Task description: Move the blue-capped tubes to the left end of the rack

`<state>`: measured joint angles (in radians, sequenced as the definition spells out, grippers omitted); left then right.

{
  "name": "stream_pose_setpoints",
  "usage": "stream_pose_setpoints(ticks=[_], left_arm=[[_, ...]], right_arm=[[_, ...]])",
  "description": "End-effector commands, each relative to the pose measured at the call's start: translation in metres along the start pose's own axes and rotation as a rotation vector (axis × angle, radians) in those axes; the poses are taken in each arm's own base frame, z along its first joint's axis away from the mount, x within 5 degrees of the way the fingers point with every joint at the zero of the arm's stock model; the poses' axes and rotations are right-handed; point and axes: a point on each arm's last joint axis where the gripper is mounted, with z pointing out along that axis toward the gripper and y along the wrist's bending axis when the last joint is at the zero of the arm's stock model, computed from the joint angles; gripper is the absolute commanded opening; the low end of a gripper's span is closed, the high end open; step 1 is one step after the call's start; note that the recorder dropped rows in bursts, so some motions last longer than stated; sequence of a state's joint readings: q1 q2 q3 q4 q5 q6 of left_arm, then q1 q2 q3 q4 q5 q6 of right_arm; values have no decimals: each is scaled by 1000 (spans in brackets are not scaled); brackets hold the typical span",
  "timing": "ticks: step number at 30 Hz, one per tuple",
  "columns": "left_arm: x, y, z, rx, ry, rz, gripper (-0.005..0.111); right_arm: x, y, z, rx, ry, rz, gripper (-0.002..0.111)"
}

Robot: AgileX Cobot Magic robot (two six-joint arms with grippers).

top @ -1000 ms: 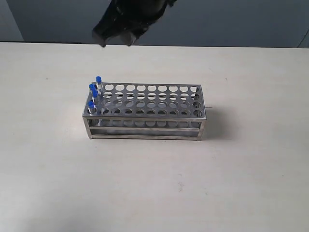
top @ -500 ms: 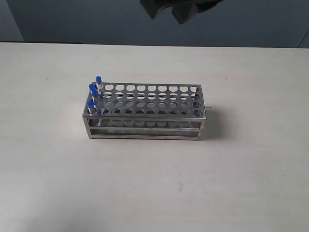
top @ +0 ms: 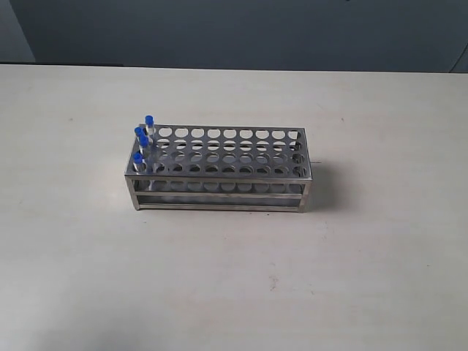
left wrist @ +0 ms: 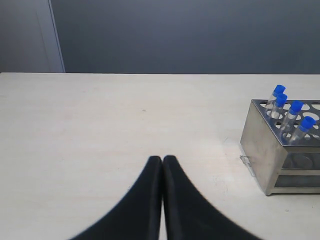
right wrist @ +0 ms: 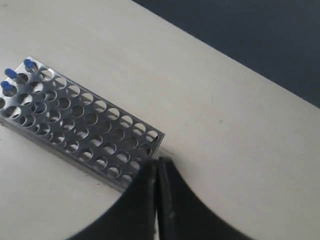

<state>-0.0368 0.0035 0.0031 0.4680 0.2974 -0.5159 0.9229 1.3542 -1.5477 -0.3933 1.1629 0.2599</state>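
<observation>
The silver metal rack [top: 219,196] stands in the middle of the pale table. Several blue-capped tubes [top: 142,139] stand upright in the holes at its left end; the other holes are empty. Neither gripper shows in the exterior view. In the left wrist view my left gripper [left wrist: 162,159] is shut and empty above bare table, well apart from the rack [left wrist: 270,150] and its blue-capped tubes [left wrist: 295,106]. In the right wrist view my right gripper [right wrist: 157,161] is shut and empty, high above the rack [right wrist: 75,120], over the end far from the blue-capped tubes [right wrist: 10,73].
The beige table [top: 351,278] spreads wide on all sides of the rack. A dark wall [top: 241,33] rises behind the table's far edge. A small speck [top: 71,119] lies on the table to the left of the rack.
The right arm's dark gripper, seen at the top of the exterior view, moved right and up until it left that view, and its jaws closed. Rack and tubes stayed put.
</observation>
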Motion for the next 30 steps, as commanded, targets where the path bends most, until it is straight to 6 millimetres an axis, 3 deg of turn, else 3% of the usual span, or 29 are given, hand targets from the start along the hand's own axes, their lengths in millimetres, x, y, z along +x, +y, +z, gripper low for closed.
stream_pose_setpoints(ticks=[1, 6, 10, 15, 23, 27, 30], left_arm=[[-1, -1, -1, 9, -10, -5, 1], [-1, -1, -1, 9, -10, -5, 1], [-1, -1, -1, 9, -10, -5, 1], [-1, -1, -1, 9, -10, -5, 1], [-1, -1, -1, 9, -10, -5, 1], [-2, -1, -1, 10, -13, -3, 1], [-2, -1, -1, 9, -12, -1, 1]], right_arm=[[21, -4, 8, 18, -156, -52, -1], [73, -16, 40, -40, -330, 33, -1], [122, -26, 52, -80, -514, 103, -1], [182, -36, 40, -36, -686, 182, -1], [266, -48, 21, 243, -804, 408, -1], [300, -39, 27, 334, -831, 426, -1], [309, -39, 20, 411, -836, 453, -1]])
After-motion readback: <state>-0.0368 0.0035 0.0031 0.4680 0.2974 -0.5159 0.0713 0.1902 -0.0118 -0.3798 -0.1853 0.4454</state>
